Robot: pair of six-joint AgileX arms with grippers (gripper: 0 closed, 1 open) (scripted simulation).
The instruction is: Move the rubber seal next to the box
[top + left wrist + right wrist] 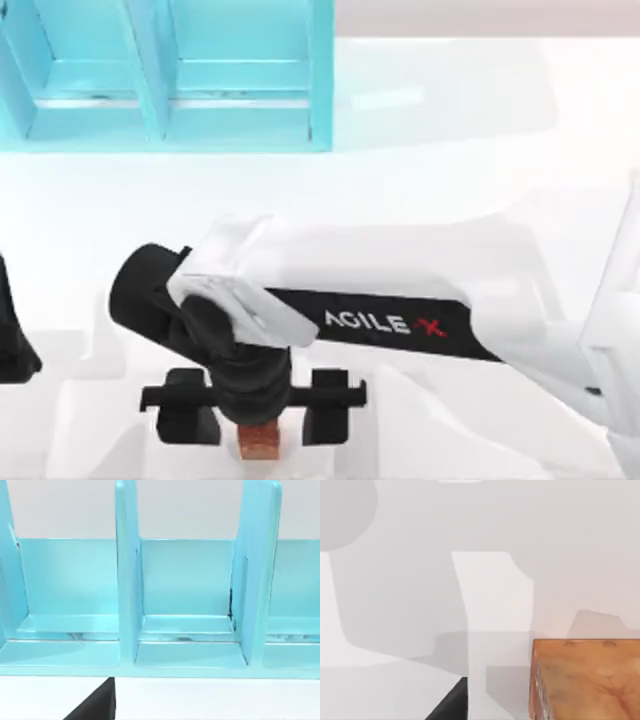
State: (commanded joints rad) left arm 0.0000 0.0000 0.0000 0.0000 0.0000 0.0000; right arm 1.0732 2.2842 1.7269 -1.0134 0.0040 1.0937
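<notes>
**Right gripper astride the rubber seal at the near edge; box well off at the far left**

Top view. The right arm reaches in from the right side of the table [450, 200] and points its right gripper [258, 425] straight down near the table's near edge, left of centre. The two dark fingers [185, 410] stand spread wide. The rubber seal [260, 442], a small reddish-brown block, sits between them, below the wrist. Clear gaps show on both sides of it, so the jaws are open and not yet bearing on it. This placement suits a grasp from above, with the fingers on opposite sides of the block. Whether the seal rests on the table or is already raised is hard to judge here, as the wrist covers much of it. The box [170, 80], a pale blue unit with upright dividers, stands at the far left, well apart from the seal. The left arm is parked at the left edge.

Left wrist view. It faces the box [190, 590] and its compartments; the left gripper's state cannot be told.

Right wrist view. The seal [585, 680] lies close below the camera on the white surface, with a dark finger [450, 705] beside it and apart from it.
</notes>
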